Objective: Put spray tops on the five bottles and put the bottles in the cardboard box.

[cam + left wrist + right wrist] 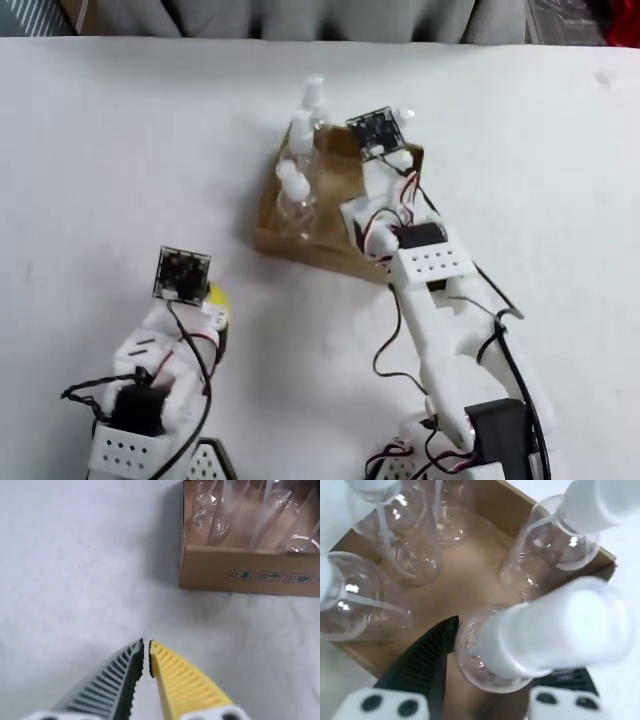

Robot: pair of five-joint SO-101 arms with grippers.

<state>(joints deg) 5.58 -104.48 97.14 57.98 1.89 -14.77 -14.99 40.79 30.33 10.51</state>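
the cardboard box [300, 246] holds clear bottles [405, 555] with white spray tops [600, 505], and the blue print [272, 576] on its side is too small to read. the right gripper [505, 650] is in the box, jaws clamped on one capped bottle [475, 665]; the left gripper [146, 655] is pinched shut, empty, over the table [75, 555] nearby

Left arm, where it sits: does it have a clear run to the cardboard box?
Probably yes, as far as the near wall: bare table lies between the left tool and the cardboard box. Reaching inside looks doubtful, since the right tool sits over it, closed on a bottle.
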